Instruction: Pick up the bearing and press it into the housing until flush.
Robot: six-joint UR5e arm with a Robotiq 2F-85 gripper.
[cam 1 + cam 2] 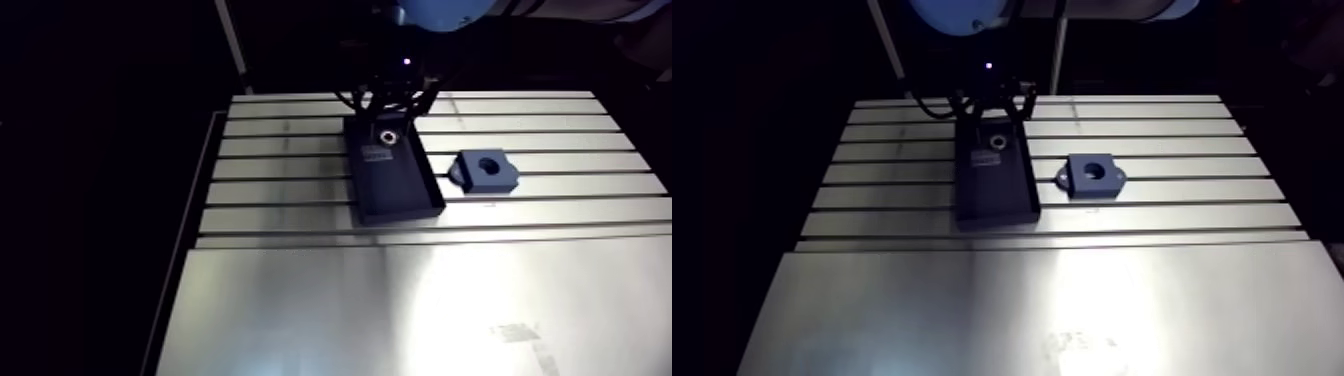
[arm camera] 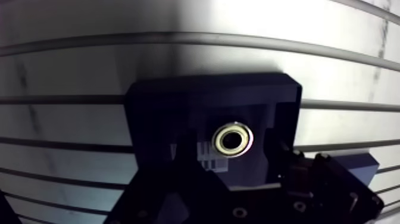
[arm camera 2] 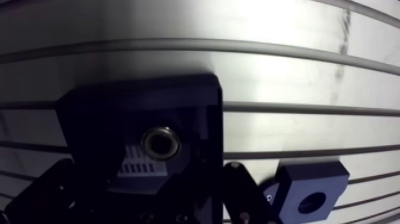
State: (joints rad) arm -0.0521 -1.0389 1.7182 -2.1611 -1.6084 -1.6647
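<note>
Bearing = small metal ring, so prob. dense for its size but light overall, fully stiff, no give under a squeeze. Outer wall looks polished and slick, so I'd expect it to slip or pop sideways if the fingers land off-centre. Not fragile as such, but a push on the inner ring or at a tilt could harm it, and a cocked ring would likely jam in the bore. Best hold, in my view: across the outer rim, one finger each side on opposite points, kept level so it goes in square; centre hole looks too small for a finger. It lies low, w/ little wall above the floor, so the grip will be shallow. Looks: pale silvery-gold outer band, darker ring inside that, dark centre hole, lying flat w/ the hole facing up. Location: on the floor of a black tray, at the end farthest from the arm-view camera, just beside a small white striped label. Tray sits on the slotted desk. Housing, a dark blue block w/ round bore facing up, stands on the desk near the tray's side, w/ a gap btw them. Claw hangs right over the bearing, released: in the wrist view its fingers spread wide to either side of the ring, neither touching it, so not yet gripped.
</note>
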